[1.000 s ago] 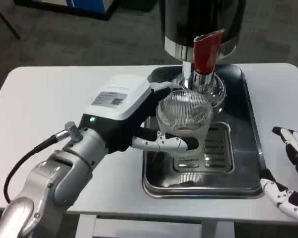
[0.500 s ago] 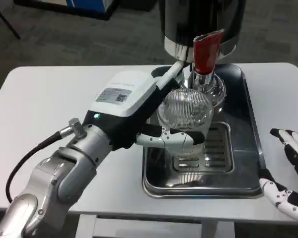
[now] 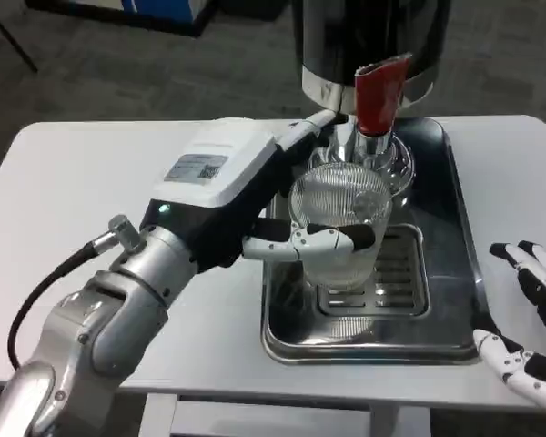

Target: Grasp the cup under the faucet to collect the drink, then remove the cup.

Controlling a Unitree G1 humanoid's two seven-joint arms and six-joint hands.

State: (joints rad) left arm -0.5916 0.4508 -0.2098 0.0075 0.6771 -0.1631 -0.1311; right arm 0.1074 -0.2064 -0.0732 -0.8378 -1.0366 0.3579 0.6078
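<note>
Because the drink has to fall straight into it, the cup (image 3: 338, 226) is directly beneath the faucet (image 3: 379, 91), whose red lever is standing just above the cup's far rim. Our left hand (image 3: 246, 205) is open around the ribbed clear cup from its left side, with one finger wrapping across the near wall and another reaching along the far side toward the spout, so the glass is merely resting between them rather than clamped. It is upright over the slotted grate of the drip tray (image 3: 460, 273), which is sitting under the dispenser (image 3: 369, 41) to catch anything that misses; whether the cup's base is touching the grate or is just above it we cannot tell. We are also unable to judge how much liquid, if any, is in the cup, since the ribbing is hiding the level. Our right hand (image 3: 528, 319) is waiting released at the near right corner of the bench (image 3: 91, 200), fingers spread and holding nothing, well apart from the cup, which keeps it out of the way. As we judge it, the filling step is in hand and the removal is not yet done.
</note>
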